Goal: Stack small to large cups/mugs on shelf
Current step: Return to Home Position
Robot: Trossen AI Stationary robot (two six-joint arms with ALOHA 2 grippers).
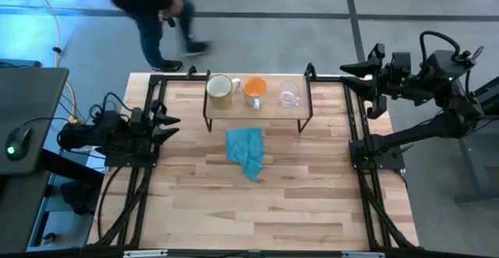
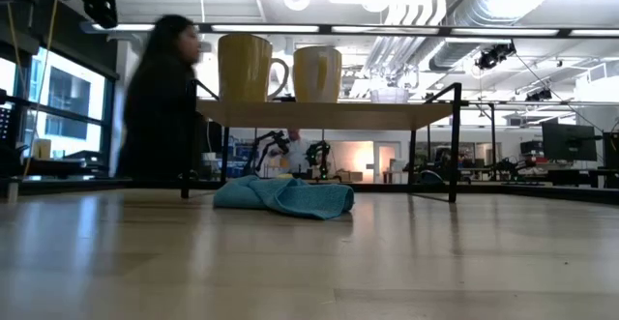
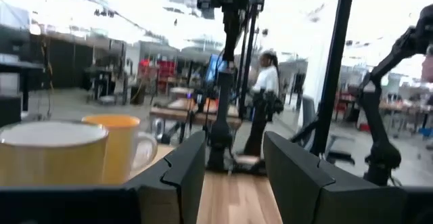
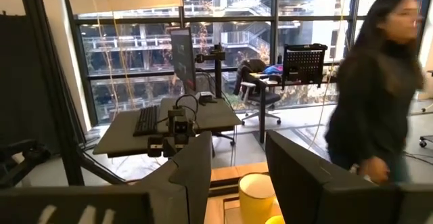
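left end effector [image 1: 173, 125]: jaws apart, pointing inward | right end effector [image 1: 348, 75]: jaws apparently apart, pointing inward

All three are up on the shelf [image 1: 269, 116], a low light-wood board on black legs at the far middle of the bench [image 1: 304, 199]. They stand upright in a row: the big cream mug [image 1: 221, 91] on the left, the orange mug [image 1: 255, 88] in the centre, and the small clear glass cup [image 1: 289, 95] on the right, none of them touching.

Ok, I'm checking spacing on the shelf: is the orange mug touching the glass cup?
Apart. The high view shows bare shelf between the orange mug and the glass cup; the low view shows that gap too.
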